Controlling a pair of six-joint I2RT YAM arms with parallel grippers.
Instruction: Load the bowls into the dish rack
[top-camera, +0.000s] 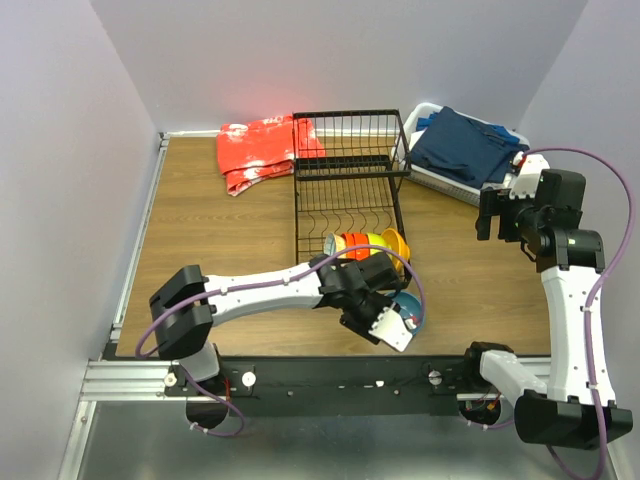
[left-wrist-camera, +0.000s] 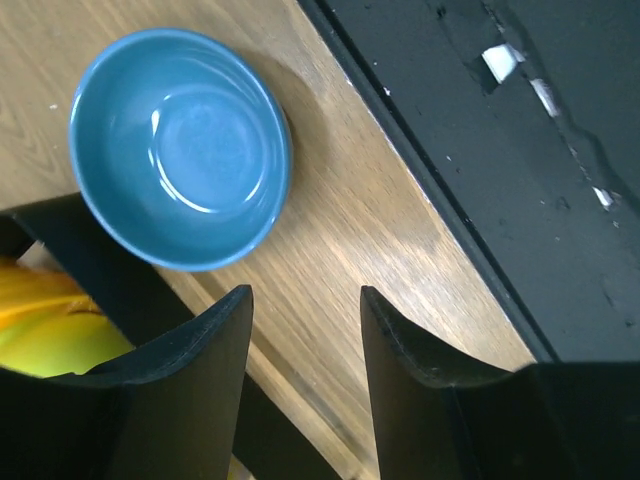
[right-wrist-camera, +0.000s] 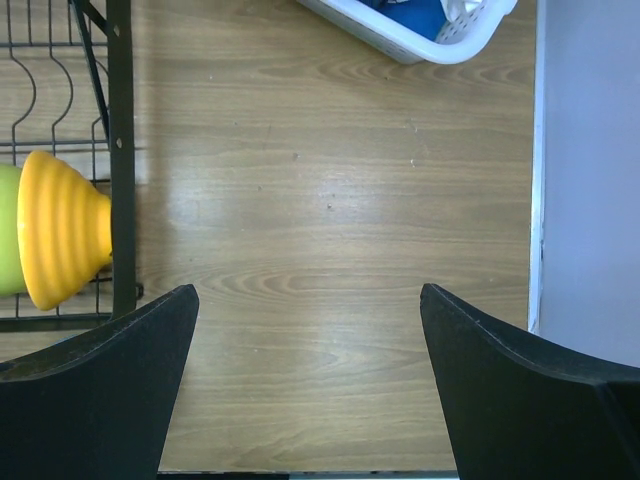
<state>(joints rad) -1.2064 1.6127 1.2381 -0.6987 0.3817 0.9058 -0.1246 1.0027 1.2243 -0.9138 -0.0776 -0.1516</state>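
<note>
Several bowls stand on edge in a row at the near end of the black wire dish rack (top-camera: 345, 170): a white-and-blue patterned one (top-camera: 334, 243), red-orange (top-camera: 352, 246), lime green (top-camera: 373, 240) and yellow-orange (top-camera: 396, 243). A plain blue bowl (top-camera: 409, 310) sits upright on the table just in front of the rack. My left gripper (top-camera: 388, 322) hovers beside that blue bowl (left-wrist-camera: 180, 145), open (left-wrist-camera: 305, 310), with only bare wood between its fingers. My right gripper (top-camera: 497, 215) hangs open (right-wrist-camera: 308, 300) over the table right of the rack, apart from the yellow-orange bowl (right-wrist-camera: 65, 240).
A white plastic basket (top-camera: 440, 180) with blue cloth stands at the back right. A red-orange cloth (top-camera: 262, 150) lies left of the rack at the back. The black base rail (left-wrist-camera: 520, 160) runs close by the blue bowl at the table's near edge.
</note>
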